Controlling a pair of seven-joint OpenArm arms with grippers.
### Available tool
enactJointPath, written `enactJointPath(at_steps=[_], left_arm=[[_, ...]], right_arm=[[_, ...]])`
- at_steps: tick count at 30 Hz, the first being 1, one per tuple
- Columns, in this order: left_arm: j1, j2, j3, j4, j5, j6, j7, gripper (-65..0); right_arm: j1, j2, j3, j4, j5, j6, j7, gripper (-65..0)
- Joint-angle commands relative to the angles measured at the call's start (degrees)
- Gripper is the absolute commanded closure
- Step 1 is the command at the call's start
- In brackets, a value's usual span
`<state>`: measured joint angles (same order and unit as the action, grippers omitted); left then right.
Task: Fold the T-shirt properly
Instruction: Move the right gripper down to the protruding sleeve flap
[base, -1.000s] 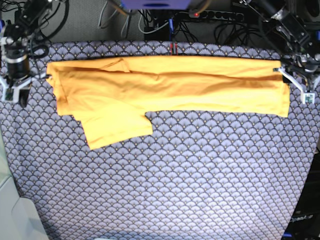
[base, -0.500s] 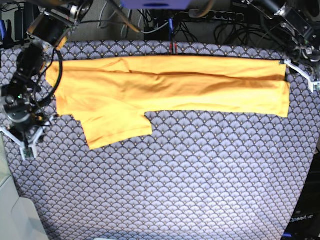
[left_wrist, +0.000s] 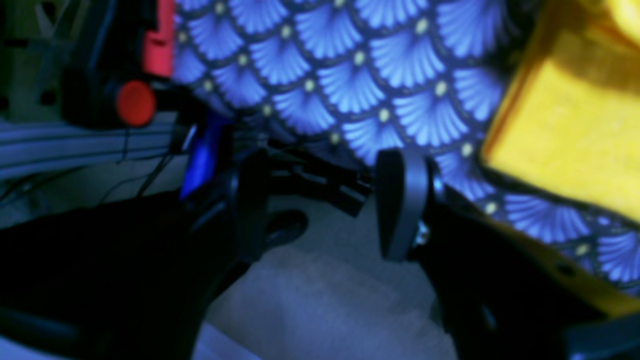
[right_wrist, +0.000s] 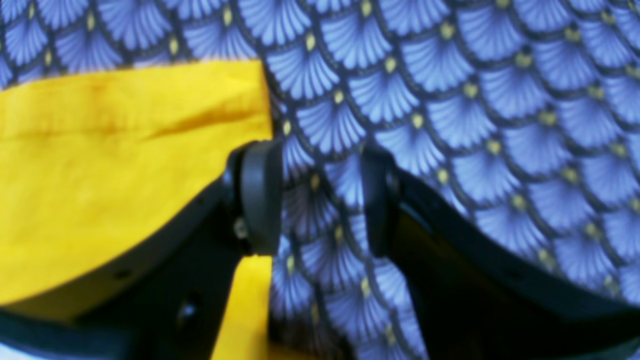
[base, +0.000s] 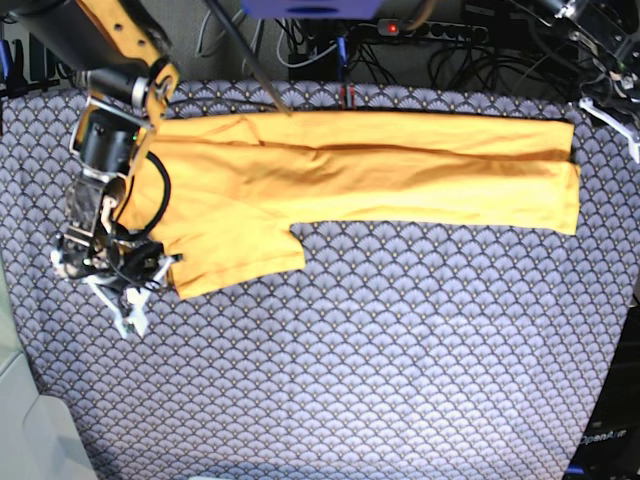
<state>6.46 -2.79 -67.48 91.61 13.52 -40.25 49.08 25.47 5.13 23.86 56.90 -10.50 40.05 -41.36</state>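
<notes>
While folded into a long band, the T-shirt (base: 350, 170) lies across the far part of the tabletop, one short sleeve sticking out toward the near side at the base view's left.

T-shirt: plain yellow-orange, no print — it runs almost the full width of the patterned cloth (base: 380, 350), with a long crease along its length.
Sleeve: its lower corner sits just beside the right claw (base: 125, 300).
Right claw: low over the cloth beside the sleeve edge; in the right wrist view its two dark fingers (right_wrist: 257, 195) stand apart with only scallop pattern between them, holding nothing. Yellow fabric shows just beside one finger.
Left claw: at the far corner on the base view's right (base: 610, 115), mostly cut off by the frame edge. In the left wrist view its fingers (left_wrist: 400, 200) are spread with nothing between them — they hang past the tabletop's edge, the shirt's end near one side.
Cloth: blue-grey scallop pattern, covering the whole tabletop.
Background: cables and a power strip (base: 430, 30) behind the far edge.
</notes>
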Motion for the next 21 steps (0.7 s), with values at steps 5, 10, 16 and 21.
enactJointPath(at_steps=[5,10,16,21], left_arm=[[-0.1,-0.9,-0.3,1.2,-0.4,0.2,-0.9,-33.2],[-0.2,-0.9,-0.3,1.2,-0.3,0.2,-0.8,-33.2],[-0.7,-0.6,-0.3,1.2,-0.3,0.2,-0.8,-33.2],[-0.7,-0.5,-0.1,1.2,-0.3,0.2,-0.8,-33.2]], right_arm=[[5.0,0.9,-0.1,-6.1,0.8,-0.1,3.5,-27.1],[5.7,0.6,-0.1,-6.7,0.8,-0.1,3.6,-27.1],[6.5,0.6,-0.1,-6.7,0.8,-0.1,3.0,-27.1],[6.8,0.9,-0.2,-6.6,0.8,-0.1,1.5,-27.1]])
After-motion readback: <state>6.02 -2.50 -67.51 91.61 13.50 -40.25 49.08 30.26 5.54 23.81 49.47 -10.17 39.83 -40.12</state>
